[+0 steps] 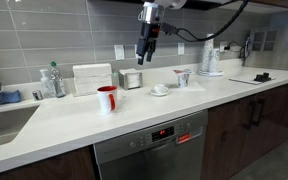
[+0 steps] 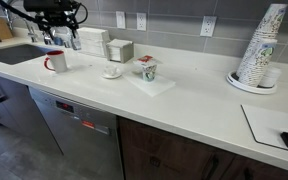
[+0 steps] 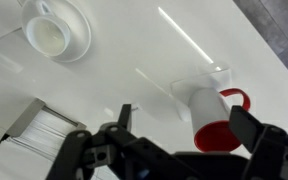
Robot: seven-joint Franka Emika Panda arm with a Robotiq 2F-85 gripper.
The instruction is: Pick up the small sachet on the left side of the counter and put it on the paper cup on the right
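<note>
My gripper (image 1: 144, 57) hangs high above the counter, open and empty; it also shows in an exterior view (image 2: 62, 42). In the wrist view its two fingers (image 3: 184, 122) frame the glossy white cup with the red inside (image 3: 214, 122) far below. The small white paper cup with reddish markings (image 1: 183, 78) stands on a white mat to the right, also seen in an exterior view (image 2: 146, 69). It is out of the wrist view. I cannot make out a single loose sachet. A small box of packets (image 3: 39, 130) stands by the wall (image 1: 132, 79).
A low white cup on a saucer (image 1: 160, 90) (image 3: 54, 30) stands between the red-handled cup (image 1: 106, 98) and the paper cup. A white box (image 1: 92, 78), bottles (image 1: 54, 80) and a sink (image 1: 4, 118) are at one end. A tall cup stack (image 2: 259, 50) is at the other end.
</note>
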